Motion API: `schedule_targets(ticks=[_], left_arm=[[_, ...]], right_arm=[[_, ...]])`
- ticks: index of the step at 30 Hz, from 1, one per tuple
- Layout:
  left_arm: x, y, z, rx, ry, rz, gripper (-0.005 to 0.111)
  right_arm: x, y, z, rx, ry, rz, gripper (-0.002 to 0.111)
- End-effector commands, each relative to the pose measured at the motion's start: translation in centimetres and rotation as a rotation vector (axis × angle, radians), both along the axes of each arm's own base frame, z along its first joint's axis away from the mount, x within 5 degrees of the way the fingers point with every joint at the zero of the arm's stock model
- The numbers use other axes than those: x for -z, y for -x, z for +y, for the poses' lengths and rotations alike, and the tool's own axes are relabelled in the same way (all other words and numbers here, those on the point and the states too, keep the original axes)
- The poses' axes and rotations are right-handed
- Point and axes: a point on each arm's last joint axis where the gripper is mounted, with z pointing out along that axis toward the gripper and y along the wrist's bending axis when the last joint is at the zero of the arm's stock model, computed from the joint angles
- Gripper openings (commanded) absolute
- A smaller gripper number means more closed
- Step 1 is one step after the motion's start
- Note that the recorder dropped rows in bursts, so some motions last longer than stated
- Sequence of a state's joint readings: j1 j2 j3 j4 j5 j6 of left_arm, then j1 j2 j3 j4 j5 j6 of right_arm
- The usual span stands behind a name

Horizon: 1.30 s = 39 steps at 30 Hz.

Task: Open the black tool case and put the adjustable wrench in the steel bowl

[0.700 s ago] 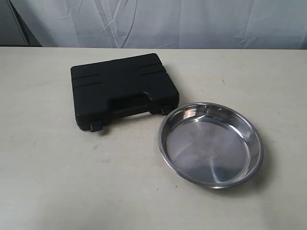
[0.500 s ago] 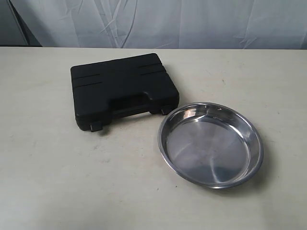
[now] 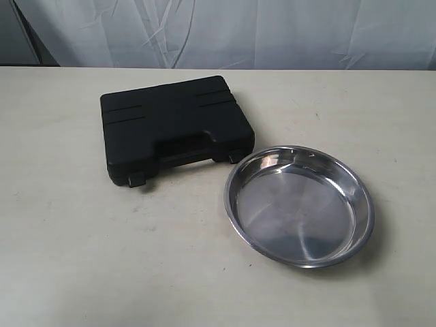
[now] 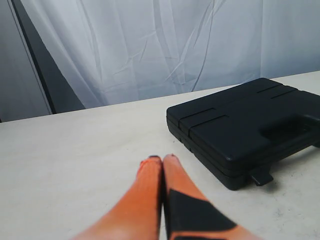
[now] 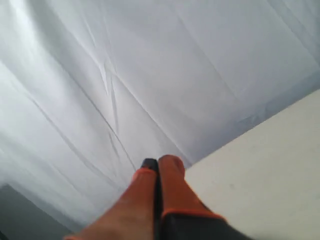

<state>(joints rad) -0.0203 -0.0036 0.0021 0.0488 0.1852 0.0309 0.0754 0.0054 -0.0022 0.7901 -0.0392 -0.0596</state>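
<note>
The black tool case lies closed and flat on the table, its handle slot and two latches facing the near side. It also shows in the left wrist view, black tool case, off to one side of my left gripper, which is shut with nothing between its orange fingers. The steel bowl sits empty just right of the case. My right gripper is shut on nothing, raised and aimed at the white backdrop. Neither arm appears in the exterior view. The adjustable wrench is hidden.
A pale table carries both objects. A wrinkled white curtain hangs along the table's far edge, with a dark gap beside it at the left.
</note>
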Motion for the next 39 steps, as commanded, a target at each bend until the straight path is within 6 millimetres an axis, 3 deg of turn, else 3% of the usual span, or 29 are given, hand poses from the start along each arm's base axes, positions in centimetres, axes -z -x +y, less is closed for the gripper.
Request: schedule_targets(ticks=[1,4,7,11,14,16,19,23,25,26,27,31,35,39], left_arm=[[-0.1,0.0,0.0,0.001,0.003,-0.005,0.0],[-0.1,0.0,0.0,0.001,0.003,-0.005,0.0],[-0.1,0.0,0.0,0.001,0.003,-0.005,0.0],[-0.1,0.0,0.0,0.001,0.003,-0.005,0.0],[-0.1,0.0,0.0,0.001,0.003,-0.005,0.0],[-0.1,0.0,0.0,0.001,0.002,-0.003,0.0],[-0.1,0.0,0.0,0.001,0.002,-0.003,0.0],[-0.1,0.0,0.0,0.001,0.002,-0.003,0.0],[-0.1,0.0,0.0,0.001,0.002,-0.003,0.0],[-0.1,0.0,0.0,0.001,0.002,-0.003,0.0],[-0.1,0.0,0.0,0.001,0.002,-0.003,0.0],[-0.1,0.0,0.0,0.001,0.002,-0.003,0.0],[-0.1,0.0,0.0,0.001,0.002,-0.003,0.0],[-0.1,0.0,0.0,0.001,0.002,-0.003,0.0]], right_arm=[[0.0,0.0,-0.4,-0.002,-0.403,0.006,-0.001],[-0.7,0.2,0.0,-0.03,-0.267,-0.002,-0.001],[-2.8,0.6,0.0,-0.01,-0.066,-0.076,-0.001],[-7.0,1.9,-0.7,0.092,0.062,-0.267,-0.001],[-10.1,1.4,-0.9,0.145,0.173,-0.308,-0.001],[-11.7,0.0,-0.5,0.126,0.284,-0.253,-0.001],[-13.6,-4.0,0.7,0.012,0.463,-0.055,-0.001],[-15.0,-11.9,3.9,-0.272,0.743,0.255,-0.001],[-14.3,-16.2,6.9,-0.5,0.923,0.381,-0.001],[-13.2,-19.7,10.1,-0.715,1.062,0.444,-0.001],[-12.3,-21.5,12.0,-0.816,1.122,0.461,-0.001],[-8.1,-27.5,18.1,-1.01,1.279,0.503,-0.001],[-3.6,-30.6,22.9,-1.091,1.503,0.52,-0.001],[-0.3,-31.4,26.4,-1.145,1.64,0.499,-0.001]])
